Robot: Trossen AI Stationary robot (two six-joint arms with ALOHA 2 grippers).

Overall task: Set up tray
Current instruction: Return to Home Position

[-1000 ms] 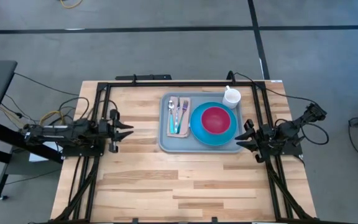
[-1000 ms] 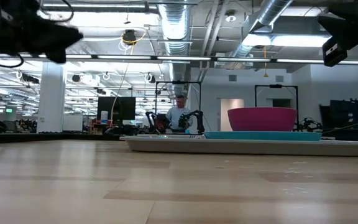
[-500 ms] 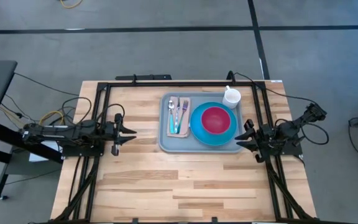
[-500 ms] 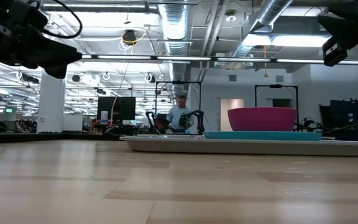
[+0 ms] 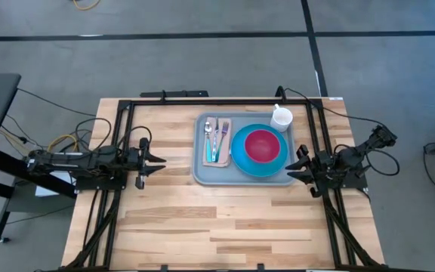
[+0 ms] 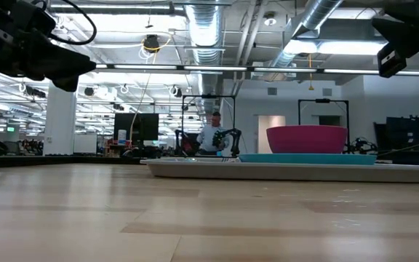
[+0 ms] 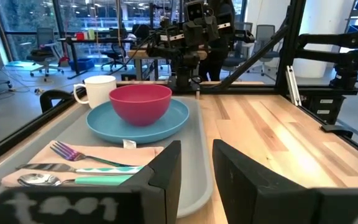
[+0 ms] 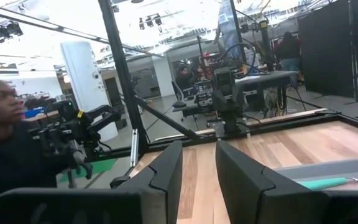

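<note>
High view is showing us the large flat grey-blue plastic tray (image 5: 210,175) lying on the far middle of the light wooden plank table (image 5: 172,219). It is carrying a round blue plate (image 5: 239,160) with a deep pink bowl (image 5: 262,145) on it. A tan napkin (image 7: 145,154) under three slim pieces of cutlery (image 5: 217,140) is lying to the plate's left, and a white mug (image 5: 281,118) is standing at the far right corner.

The left gripper (image 7: 196,144) is hanging over the table's left side, apart from the tray, with its fingers parted a little and nothing between them. The right gripper (image 8: 199,146) is waiting just beside the tray's right edge, likewise slightly parted and empty.

We are judging the setting complete. Loaded like this, the tray is looking stiff but weighted toward the plate side, and its smooth plastic is likely slippery. We are thinking the raised rim on the two short sides is the place to pinch, keeping it level so that the loose crockery does not slide.
</note>
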